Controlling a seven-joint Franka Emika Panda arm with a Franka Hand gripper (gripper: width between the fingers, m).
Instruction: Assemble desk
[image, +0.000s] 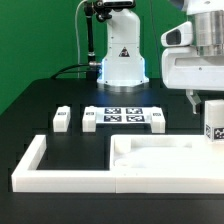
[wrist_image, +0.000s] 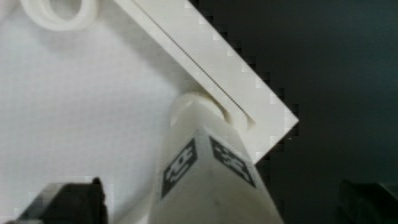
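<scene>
The white tabletop panel (image: 165, 156) lies inside the border rail; in the wrist view it fills the left part of the picture (wrist_image: 89, 110). A white leg (wrist_image: 215, 165) with black tags stands upright with its end in the panel's round corner hole (wrist_image: 201, 104). The same leg shows at the exterior view's right edge (image: 213, 126). My gripper (wrist_image: 217, 208) straddles this leg from above, and its fingers (wrist_image: 71, 205) stand apart from the leg's sides with a gap showing, so it is open. In the exterior view the gripper (image: 205, 103) hangs just above the leg. Two loose legs (image: 62, 119) (image: 90, 120) lie on the table.
The long white U-shaped border rail (image: 60, 172) runs along the front and the exterior view's left. The marker board (image: 122, 116) lies behind the panel. A third small white leg (image: 157, 120) lies at its end. The robot base (image: 122, 62) stands at the back. A second panel hole (wrist_image: 63, 12) shows.
</scene>
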